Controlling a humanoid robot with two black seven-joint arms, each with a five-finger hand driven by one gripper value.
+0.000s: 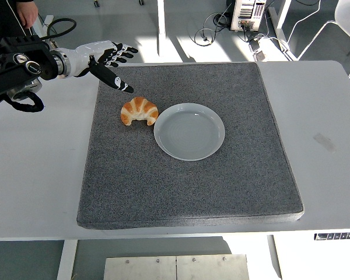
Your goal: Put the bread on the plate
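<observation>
Item: croissant-shaped bread (139,110), lying on the grey foam mat (186,192) atop the white tabletop (326,105), left of the empty white plate (189,131) and just touching its rim. Left robot hand (108,61): fingers spread, holding nothing, hovering above the mat's far-left corner, thumb angled down toward the bread. Right arm: not in view. Handling note: lower over the bread's arched middle, close fingers gently from both flanks, lift clear of the rim before carrying right; squeezing risks crushing the crust.
</observation>
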